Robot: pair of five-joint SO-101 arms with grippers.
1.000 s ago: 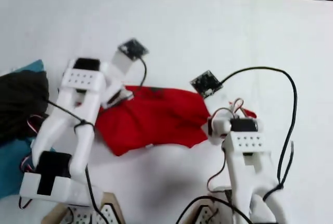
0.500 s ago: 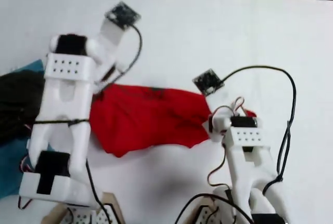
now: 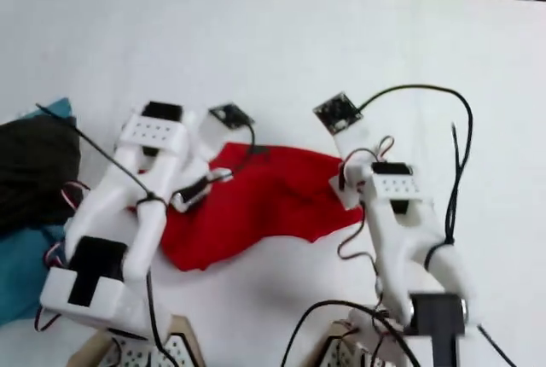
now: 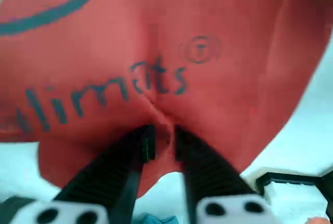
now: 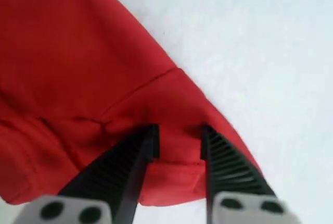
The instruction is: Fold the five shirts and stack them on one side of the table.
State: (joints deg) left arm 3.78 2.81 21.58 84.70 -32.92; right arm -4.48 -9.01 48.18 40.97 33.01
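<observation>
A red shirt [image 3: 264, 205] lies crumpled at the table's middle between both arms. My left gripper [image 3: 220, 172] is at its left end, and in the left wrist view it [image 4: 162, 141] is shut on a pinch of the printed red shirt [image 4: 156, 52]. My right gripper [image 3: 345, 186] sits at the shirt's right end. The right wrist view has it [image 5: 178, 143] open over a fold of red sleeve [image 5: 171, 109], with the hem just below the fingers. A black shirt [image 3: 34, 171] rests on a teal shirt [image 3: 17, 277] at the left edge.
The white table [image 3: 341, 51] stretches bare behind the arms and to the right. Black cables [image 3: 461, 171] loop beside the right arm. The arm bases [image 3: 153, 350] stand at the near edge.
My left arm has swung back from the far side toward the near edge, while the shirt's left end stays about where it was. The right arm turned slightly toward the shirt.
</observation>
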